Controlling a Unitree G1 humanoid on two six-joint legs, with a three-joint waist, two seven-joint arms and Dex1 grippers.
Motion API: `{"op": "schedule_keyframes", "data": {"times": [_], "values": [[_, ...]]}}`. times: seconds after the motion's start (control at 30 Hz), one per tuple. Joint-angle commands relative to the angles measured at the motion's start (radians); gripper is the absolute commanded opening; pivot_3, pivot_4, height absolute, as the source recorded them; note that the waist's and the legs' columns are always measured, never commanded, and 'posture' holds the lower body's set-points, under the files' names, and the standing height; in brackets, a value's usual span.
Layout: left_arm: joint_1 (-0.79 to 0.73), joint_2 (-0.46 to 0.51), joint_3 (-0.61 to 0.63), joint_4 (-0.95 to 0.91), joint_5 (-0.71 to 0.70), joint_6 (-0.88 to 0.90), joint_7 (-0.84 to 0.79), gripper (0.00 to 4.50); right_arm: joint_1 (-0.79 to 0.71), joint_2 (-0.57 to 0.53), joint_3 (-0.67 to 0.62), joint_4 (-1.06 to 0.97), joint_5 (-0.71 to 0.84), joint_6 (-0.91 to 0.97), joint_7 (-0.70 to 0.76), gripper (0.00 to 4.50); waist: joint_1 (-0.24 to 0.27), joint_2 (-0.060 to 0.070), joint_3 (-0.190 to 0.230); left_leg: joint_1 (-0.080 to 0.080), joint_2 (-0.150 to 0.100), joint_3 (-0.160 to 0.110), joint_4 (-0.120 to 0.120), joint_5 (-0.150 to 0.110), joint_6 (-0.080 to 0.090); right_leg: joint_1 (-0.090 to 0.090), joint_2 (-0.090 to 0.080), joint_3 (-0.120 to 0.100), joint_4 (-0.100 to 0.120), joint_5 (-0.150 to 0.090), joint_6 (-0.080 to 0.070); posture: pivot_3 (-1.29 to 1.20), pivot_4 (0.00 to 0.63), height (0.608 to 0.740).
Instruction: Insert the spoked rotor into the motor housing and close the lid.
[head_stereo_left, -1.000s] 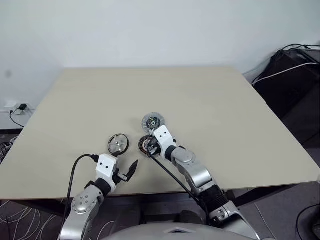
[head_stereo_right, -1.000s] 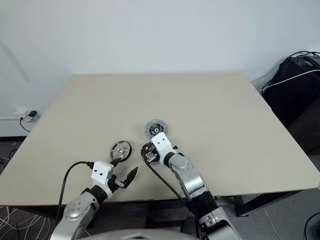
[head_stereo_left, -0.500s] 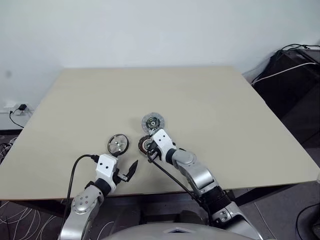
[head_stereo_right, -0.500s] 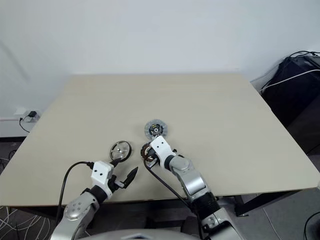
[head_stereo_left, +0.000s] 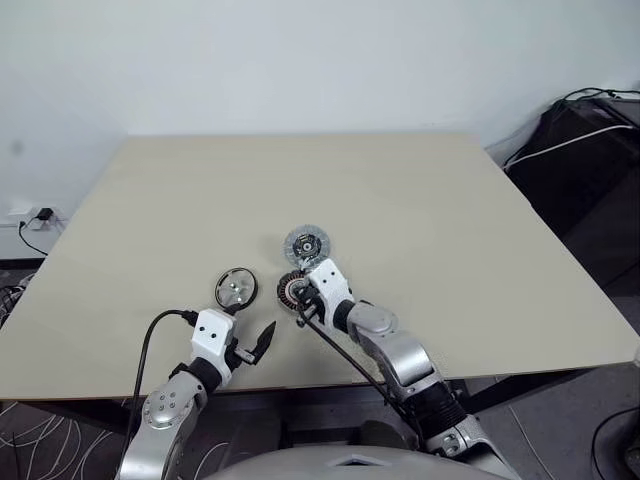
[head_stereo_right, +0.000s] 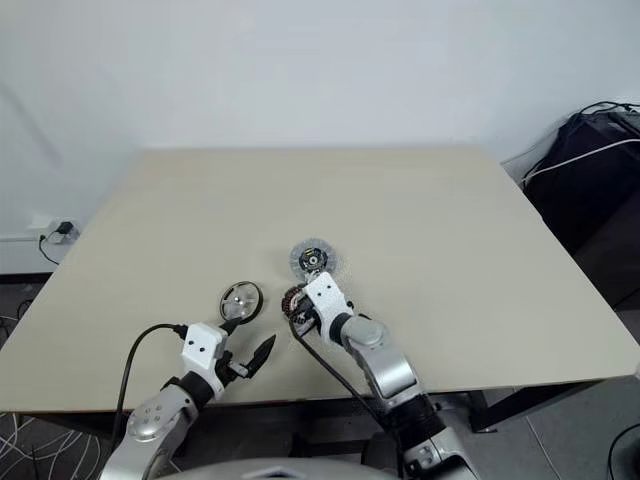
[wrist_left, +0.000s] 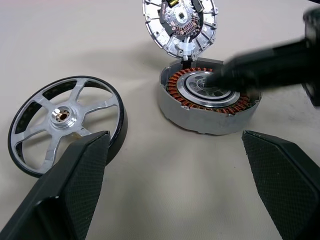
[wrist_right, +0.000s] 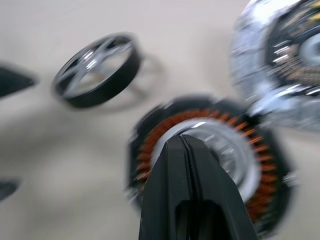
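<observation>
Beige surface (head_stereo_left: 420, 220): left wrist view reveals motor housing (wrist_left: 207, 100) copper windings; right claw (wrist_right: 186, 145) pinched empty above, left claw (wrist_left: 175, 175) wide.

- Left end effector (head_stereo_left: 252, 347) hovers by the table's (head_stereo_left: 450, 220) near edge, its two black fingers (wrist_left: 65, 195) spread wide.
- Right end effector (wrist_right: 184, 145) reaches inward from the near edge, fingers pressed together, nothing between them.
</observation>
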Motion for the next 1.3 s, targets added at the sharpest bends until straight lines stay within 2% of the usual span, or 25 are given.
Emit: {"op": "schedule_keyframes", "data": {"times": [0.03,0.33,0.7,1.0,1.3], "values": [[-0.012,0.000,0.001,-0.021,0.002,-0.004,-0.003,4.50,-0.031,0.023,-0.033,-0.017,0.002,-0.026,-0.047,0.00,0.000,0.000,0.000,0.000,0.000,0.000,0.000,0.000,0.000,0.000,0.000,0.000,0.000,0.000,0.000,0.00,0.000,0.740],[-0.011,-0.002,-0.001,-0.022,0.003,-0.004,-0.001,4.50,-0.046,0.016,0.013,0.045,-0.020,-0.014,-0.040,0.00,-0.001,0.000,0.000,0.000,0.000,0.000,0.000,0.000,0.000,0.000,0.000,0.000,0.000,0.000,0.000,0.00,0.000,0.740],[-0.009,-0.005,-0.003,-0.021,0.001,-0.003,0.000,4.50,0.000,-0.037,0.047,0.014,-0.024,0.018,0.004,0.00,-0.001,0.000,0.000,0.000,0.000,0.000,0.000,0.000,0.000,0.000,0.000,0.000,0.000,0.000,0.000,0.00,0.000,0.740],[-0.010,-0.003,-0.005,-0.021,0.001,-0.001,-0.005,4.50,-0.038,-0.010,0.015,-0.035,-0.012,0.001,-0.027,0.00,-0.001,0.000,0.000,0.000,0.000,0.000,0.000,0.000,0.000,0.000,0.000,0.000,0.000,0.000,0.000,0.00,0.000,0.740],[-0.008,-0.007,-0.005,-0.022,0.002,0.000,-0.001,4.50,-0.090,0.032,0.012,0.004,-0.018,-0.026,-0.052,0.00,-0.001,0.000,0.001,0.000,0.000,0.000,0.000,0.000,0.000,0.000,0.000,0.000,0.000,0.000,0.000,0.00,0.000,0.740]]}}
